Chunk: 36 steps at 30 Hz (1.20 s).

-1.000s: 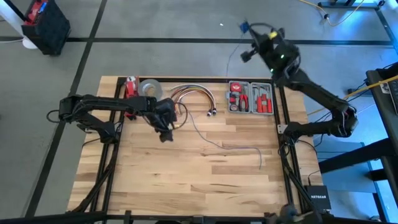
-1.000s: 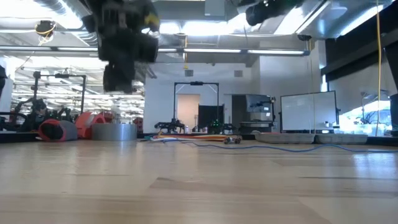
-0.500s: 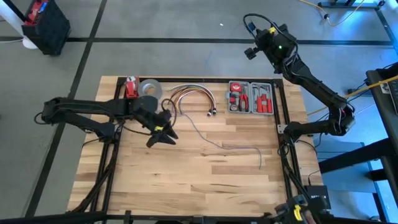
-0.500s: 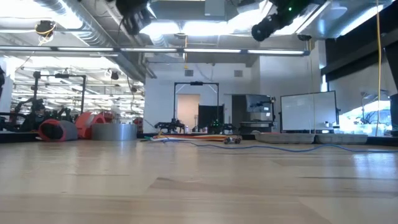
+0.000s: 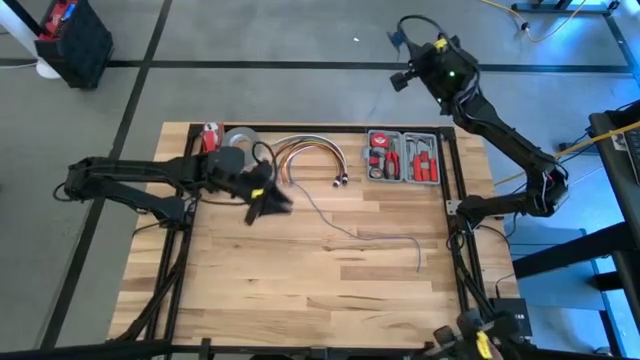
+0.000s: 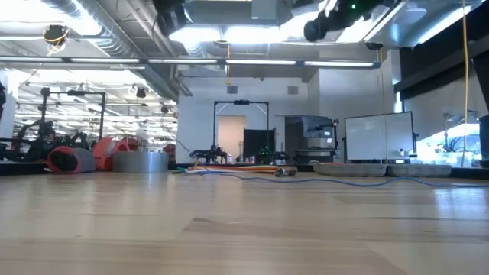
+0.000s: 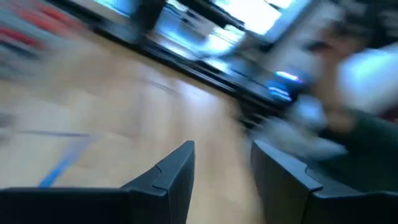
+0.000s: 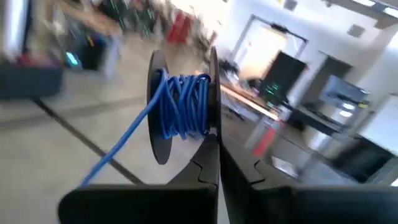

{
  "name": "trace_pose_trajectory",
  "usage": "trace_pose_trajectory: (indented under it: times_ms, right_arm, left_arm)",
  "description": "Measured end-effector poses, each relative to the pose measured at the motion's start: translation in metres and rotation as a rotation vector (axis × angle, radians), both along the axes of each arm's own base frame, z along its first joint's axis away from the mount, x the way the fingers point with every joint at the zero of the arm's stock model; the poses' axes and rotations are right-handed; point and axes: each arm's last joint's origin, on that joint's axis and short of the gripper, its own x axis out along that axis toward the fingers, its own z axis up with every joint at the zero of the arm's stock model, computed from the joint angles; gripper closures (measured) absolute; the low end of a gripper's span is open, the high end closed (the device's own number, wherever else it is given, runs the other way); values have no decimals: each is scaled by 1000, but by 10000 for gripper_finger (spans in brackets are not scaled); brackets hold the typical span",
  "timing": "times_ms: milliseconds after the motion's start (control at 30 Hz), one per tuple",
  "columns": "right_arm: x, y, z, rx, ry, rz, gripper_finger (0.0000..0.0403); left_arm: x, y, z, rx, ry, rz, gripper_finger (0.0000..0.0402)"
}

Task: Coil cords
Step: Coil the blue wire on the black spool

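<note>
Beyond the table's far right corner, the right gripper (image 5: 412,62) is raised high with its fingers pressed together on the rim of a black spool (image 8: 163,112) wound with blue cord (image 8: 183,106); a strand trails off the spool. Over the wooden table (image 5: 300,290), the left gripper (image 5: 272,203) hovers near the roll of grey tape (image 5: 238,141) with its fingers partly open and nothing between them. A thin bluish-grey cord (image 5: 345,228) lies loose across the table's middle, beside the arched bundle of orange cables (image 5: 310,152) and the tool case (image 5: 403,157).
</note>
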Motion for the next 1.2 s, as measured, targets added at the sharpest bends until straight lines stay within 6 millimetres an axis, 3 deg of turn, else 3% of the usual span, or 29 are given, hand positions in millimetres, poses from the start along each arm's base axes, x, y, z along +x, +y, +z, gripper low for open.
trace_pose_trajectory:
  times_ms: [133, 333, 500, 700, 900, 1067, 1200]
  right_arm:
    - [-8, 14, 22, -78, -177, 119, 395]
    - [-31, 42, 58, -254, -324, 167, 399]
    - [-46, 58, 81, -327, -267, 108, 399]
    - [-54, 60, 94, -348, -16, -101, 400]
    - [-59, 51, 90, -303, 131, -264, 401]
    - [-56, 39, 79, -220, 128, -215, 401]
    - [-48, 36, 70, -116, 45, -21, 401]
  left_arm:
    - [-8, -6, -2, -234, 124, -189, 249]
    - [-34, -10, -17, -541, 527, -111, 249]
    - [-52, -11, -15, -549, 590, -117, 249]
    - [-80, -18, 0, -484, 487, -299, 249]
    - [-111, -21, 19, -426, 303, -386, 249]
    - [-126, -21, 42, -292, 0, -451, 249]
    - [-126, -19, 67, -63, -367, -396, 249]
